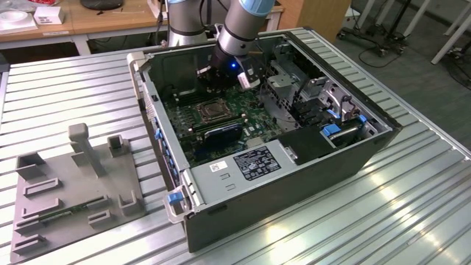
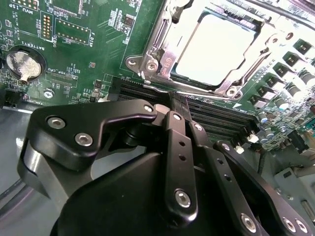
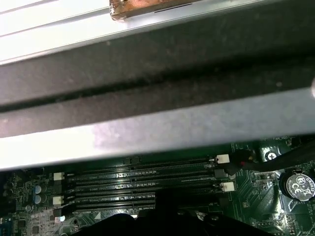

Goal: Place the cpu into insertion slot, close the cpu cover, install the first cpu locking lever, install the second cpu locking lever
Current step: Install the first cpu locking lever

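Observation:
The cpu is a pale square chip lying in the insertion slot on the green motherboard. Around it lies the cpu cover, a silvery metal frame, flat over the chip's edges. A thin metal lever rod runs along the far side of the socket. My gripper hovers just beside the socket, over the black memory slots, with its fingers together and nothing between them. In the exterior view the gripper hangs inside the open computer case, just behind the socket.
The computer case lies open on a ribbed metal table. A grey holder fixture stands at the exterior view's left. Drive cages and blue clips crowd the case's other end. A coin battery sits near the socket.

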Motion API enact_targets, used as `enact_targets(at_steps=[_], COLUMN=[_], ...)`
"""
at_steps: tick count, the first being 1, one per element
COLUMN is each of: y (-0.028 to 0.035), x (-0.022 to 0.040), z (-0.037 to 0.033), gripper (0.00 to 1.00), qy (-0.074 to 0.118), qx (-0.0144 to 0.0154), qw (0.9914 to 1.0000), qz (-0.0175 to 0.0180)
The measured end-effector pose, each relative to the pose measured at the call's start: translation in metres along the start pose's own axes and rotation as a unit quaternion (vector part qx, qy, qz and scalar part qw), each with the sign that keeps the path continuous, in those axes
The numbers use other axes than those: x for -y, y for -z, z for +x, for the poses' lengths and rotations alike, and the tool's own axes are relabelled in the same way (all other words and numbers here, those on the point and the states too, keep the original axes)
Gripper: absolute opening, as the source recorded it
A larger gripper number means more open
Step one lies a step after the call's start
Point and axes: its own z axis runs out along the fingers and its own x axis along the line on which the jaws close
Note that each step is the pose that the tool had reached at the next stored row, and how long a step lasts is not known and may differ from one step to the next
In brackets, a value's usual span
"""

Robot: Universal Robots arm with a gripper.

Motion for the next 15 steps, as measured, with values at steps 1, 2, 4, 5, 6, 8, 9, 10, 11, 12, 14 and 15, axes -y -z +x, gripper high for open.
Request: enact_targets(at_steps=[1, 2, 4, 5, 6, 8, 9, 10, 11, 12, 14, 15], y=[0.0000, 0.0001, 0.0003, 0.0003, 0.0004, 0.0006, 0.0007, 0.0007, 0.0008, 0.0008, 0.0010, 0.0010], x=[0.0002, 0.0003, 0.0009, 0.0012, 0.0015, 0.0021, 0.0024, 0.0027, 0.0029, 0.0032, 0.0037, 0.0037], z=[0.0000, -0.0001, -0.0004, -0.0005, -0.0006, -0.0008, -0.0009, -0.0010, -0.0011, -0.0011, -0.0012, -0.0012], gripper=[0.11, 0.11, 0.11, 0.11, 0.11, 0.11, 0.11, 0.11, 0.11, 0.11, 0.11, 0.11], qy=[0.000, 0.000, 0.000, 0.000, 0.000, 0.000, 0.000, 0.000, 0.000, 0.000, 0.000, 0.000], qx=[0.0000, 0.0000, 0.0000, 0.0000, 0.0000, 0.0000, 0.0000, 0.0000, 0.0000, 0.0000, 0.0000, 0.0000], qw=[1.00000, 1.00000, 1.00000, 1.00000, 1.00000, 1.00000, 1.00000, 1.00000, 1.00000, 1.00000, 1.00000, 1.00000], qz=[0.0000, -0.0001, 0.0000, 0.0000, 0.0000, 0.0000, 0.0000, 0.0000, -0.0001, -0.0001, 0.0000, 0.0000])
